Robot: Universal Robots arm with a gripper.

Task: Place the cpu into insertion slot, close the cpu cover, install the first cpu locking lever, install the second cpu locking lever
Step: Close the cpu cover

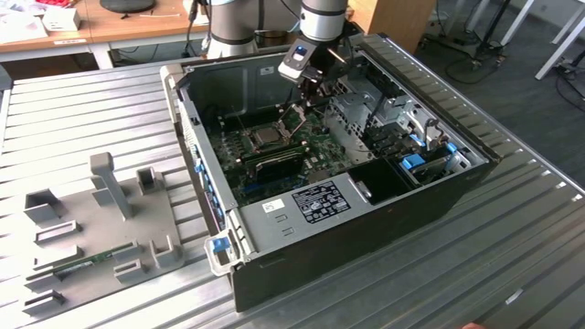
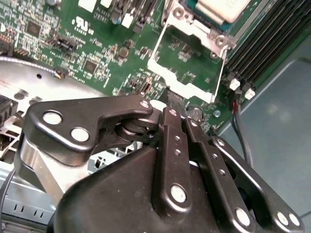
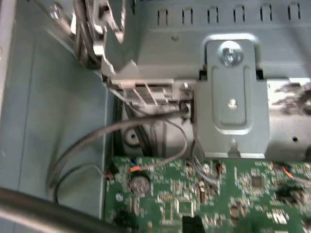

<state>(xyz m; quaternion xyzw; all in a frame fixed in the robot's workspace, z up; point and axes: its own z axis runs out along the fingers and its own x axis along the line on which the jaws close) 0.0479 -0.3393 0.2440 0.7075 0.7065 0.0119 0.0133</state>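
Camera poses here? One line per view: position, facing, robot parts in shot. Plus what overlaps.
Exterior view: off the arm, high, looking down into the open computer case; arm and claw in shot.
Second wrist view: on the wrist, looking along the claw to the motherboard; claw shut on the cpu cover.
First wrist view: on the wrist, facing a metal bracket and the motherboard's edge.
Shared: exterior and second wrist views both show claw, cpu cover, cpu.

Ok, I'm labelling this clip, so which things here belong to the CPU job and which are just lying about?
In the job: the gripper, shut on the edge of the raised cpu cover; the cpu, seated in the insertion slot.
Lying about: the grey fixture tray outside the computer case, the memory stick on it, the memory slots.
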